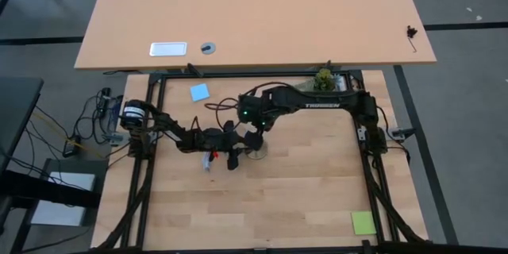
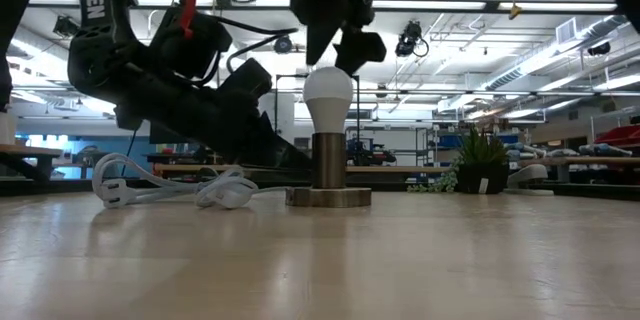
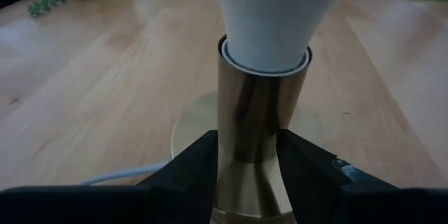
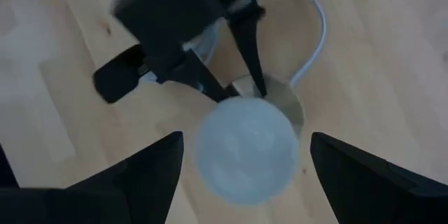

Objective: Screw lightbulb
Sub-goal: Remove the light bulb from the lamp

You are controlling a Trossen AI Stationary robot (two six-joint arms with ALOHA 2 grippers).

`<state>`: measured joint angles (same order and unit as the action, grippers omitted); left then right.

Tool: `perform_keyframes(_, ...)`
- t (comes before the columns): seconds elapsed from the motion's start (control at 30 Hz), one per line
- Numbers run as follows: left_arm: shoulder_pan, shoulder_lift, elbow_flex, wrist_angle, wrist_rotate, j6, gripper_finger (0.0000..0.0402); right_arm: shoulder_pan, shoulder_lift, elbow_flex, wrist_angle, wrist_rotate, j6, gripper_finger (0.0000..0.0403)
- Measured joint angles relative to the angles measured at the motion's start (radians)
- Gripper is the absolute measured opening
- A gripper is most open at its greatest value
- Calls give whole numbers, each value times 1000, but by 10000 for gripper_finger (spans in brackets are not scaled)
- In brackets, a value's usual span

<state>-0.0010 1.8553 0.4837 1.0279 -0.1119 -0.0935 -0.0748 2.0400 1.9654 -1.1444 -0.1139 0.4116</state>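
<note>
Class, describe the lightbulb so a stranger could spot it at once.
Start at the wooden table, where both arms meet mid-table. There a brass socket stands upright on a round base. The lightbulb sits in its top: the only white, rounded thing there.

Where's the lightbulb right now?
The lightbulb stands upright in the brass socket near the table's middle, just below the open right gripper; the left gripper clasps the socket.
</note>
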Motion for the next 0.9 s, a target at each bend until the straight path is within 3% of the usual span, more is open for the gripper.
perform_keyframes(0.43,0,0,11,-18,-1,-15,152,-16,54,-2,-33,9,118,320)
perform_keyframes(0.9,0,63,30,-8,-25,-18,142,-20,54,-2,-39,15,92,300)
